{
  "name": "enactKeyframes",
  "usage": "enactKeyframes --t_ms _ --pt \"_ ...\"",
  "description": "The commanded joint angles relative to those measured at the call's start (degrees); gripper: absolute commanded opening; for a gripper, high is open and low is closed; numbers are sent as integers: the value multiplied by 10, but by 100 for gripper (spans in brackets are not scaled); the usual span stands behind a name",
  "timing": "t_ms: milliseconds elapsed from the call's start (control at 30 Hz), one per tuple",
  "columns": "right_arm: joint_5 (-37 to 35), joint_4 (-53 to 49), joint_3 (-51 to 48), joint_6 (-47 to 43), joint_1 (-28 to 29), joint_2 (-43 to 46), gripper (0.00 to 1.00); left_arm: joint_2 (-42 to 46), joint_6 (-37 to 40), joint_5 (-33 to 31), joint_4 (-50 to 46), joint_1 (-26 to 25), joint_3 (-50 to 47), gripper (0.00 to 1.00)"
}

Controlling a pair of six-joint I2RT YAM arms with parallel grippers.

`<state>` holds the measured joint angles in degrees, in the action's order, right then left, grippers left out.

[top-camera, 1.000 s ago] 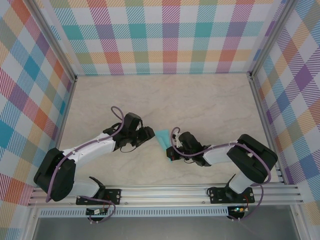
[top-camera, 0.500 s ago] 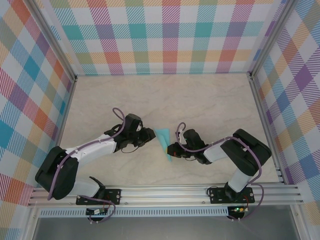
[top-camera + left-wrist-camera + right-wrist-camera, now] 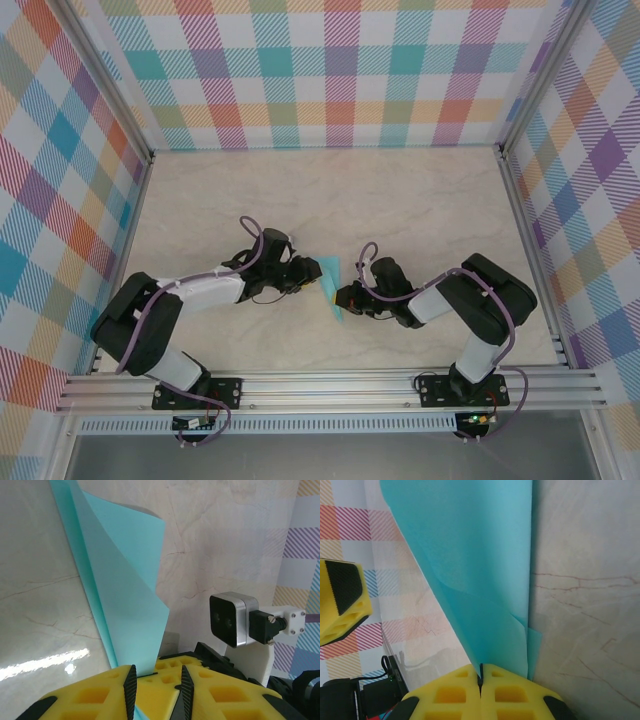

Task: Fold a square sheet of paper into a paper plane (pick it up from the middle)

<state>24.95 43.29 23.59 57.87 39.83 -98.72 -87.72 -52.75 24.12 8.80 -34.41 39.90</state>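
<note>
A pale marbled table (image 3: pixel 400 200) carries the folded turquoise paper (image 3: pixel 330 272), edge-down.

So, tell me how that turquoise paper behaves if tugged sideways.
Probably floppy: the folded turquoise paper bows and its flap curls. Likely very light, and the right gripper holds it by one pinched edge. Looks thin; hard tugs may tear it.

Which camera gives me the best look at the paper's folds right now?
Left wrist: the paper shows its crease and raised flap clearly. Right wrist shows it close up, pinched in the shut right tool. Top shows it as a small sliver.
</note>
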Motion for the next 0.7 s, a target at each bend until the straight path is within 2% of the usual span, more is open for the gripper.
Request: enactKeyframes --t_ms 0,233,667 --pt "-9 -18 -16 11 -1 -6 5 -27 0 29 57 1 6 32" --pt "-12 -21 -16 12 -1 -9 6 -77 -11 52 113 -4 18 32" --pt "-18 -53 -10 5 -1 13 10 -138 -6 50 117 -8 28 30"
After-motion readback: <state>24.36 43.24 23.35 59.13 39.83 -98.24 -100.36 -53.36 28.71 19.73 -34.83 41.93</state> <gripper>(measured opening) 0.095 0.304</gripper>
